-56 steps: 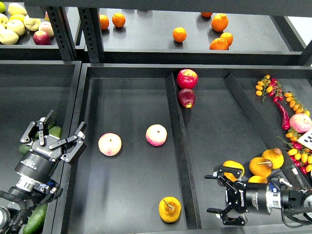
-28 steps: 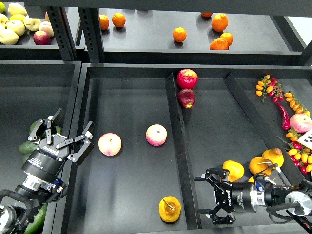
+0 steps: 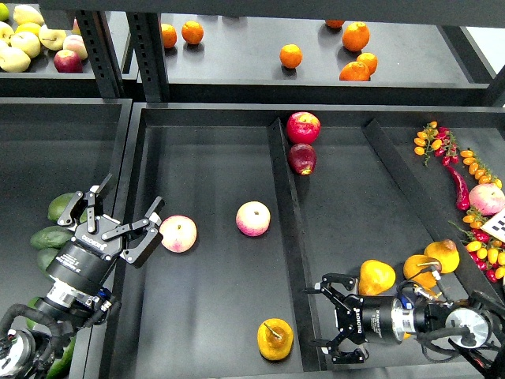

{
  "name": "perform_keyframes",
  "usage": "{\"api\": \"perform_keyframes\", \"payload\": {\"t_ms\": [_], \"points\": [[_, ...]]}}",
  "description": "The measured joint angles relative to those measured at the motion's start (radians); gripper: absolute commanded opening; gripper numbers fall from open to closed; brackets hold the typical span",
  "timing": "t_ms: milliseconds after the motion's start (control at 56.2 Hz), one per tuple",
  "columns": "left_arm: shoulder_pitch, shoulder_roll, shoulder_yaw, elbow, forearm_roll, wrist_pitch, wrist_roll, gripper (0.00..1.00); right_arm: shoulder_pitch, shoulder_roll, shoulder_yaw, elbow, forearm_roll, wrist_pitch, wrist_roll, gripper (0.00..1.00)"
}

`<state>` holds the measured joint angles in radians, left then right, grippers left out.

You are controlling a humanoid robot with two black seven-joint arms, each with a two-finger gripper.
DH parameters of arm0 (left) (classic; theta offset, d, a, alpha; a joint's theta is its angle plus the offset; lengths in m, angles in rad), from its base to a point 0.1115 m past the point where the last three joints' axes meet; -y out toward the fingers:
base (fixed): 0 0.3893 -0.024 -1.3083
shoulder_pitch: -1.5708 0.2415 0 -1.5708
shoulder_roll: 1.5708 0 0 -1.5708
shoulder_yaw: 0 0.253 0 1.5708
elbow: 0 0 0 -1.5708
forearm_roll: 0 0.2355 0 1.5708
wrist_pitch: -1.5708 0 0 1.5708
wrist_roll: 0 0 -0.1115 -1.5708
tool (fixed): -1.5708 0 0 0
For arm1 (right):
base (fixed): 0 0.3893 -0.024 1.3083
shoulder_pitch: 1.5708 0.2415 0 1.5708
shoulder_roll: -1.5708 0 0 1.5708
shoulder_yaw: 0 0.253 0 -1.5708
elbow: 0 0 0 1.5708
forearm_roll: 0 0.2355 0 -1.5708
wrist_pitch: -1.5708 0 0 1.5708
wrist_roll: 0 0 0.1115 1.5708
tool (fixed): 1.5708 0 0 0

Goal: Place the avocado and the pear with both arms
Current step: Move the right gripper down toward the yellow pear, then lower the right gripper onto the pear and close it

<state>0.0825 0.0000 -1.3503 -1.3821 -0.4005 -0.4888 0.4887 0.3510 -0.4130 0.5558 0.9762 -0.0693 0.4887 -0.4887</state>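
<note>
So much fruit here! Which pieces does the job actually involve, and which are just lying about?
Part of the job:
- avocado
- pear
- left gripper
- right gripper

Lying about:
- pink-yellow apples
- red apples
- oranges
- chili peppers and small tomatoes

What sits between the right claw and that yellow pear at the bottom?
In the head view, only the raised black divider stands between the right end effector and the pear.
</note>
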Motion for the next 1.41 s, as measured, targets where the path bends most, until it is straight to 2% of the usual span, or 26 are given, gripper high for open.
{"api": "perform_keyframes", "payload": {"t_ms": [1032, 1405], "points": [[-0.002, 0.0, 0.017, 0.0, 0.001, 0.0, 0.0, 0.99, 0.009, 0.104, -0.022, -0.114, 0.002, 0.0, 0.0, 0.95], [-0.008, 0.0, 0.026, 0.0, 0.002, 0.0, 0.0, 0.99, 0.014, 0.127, -0.022, -0.126, 0.003, 0.0, 0.0, 0.87]]}}
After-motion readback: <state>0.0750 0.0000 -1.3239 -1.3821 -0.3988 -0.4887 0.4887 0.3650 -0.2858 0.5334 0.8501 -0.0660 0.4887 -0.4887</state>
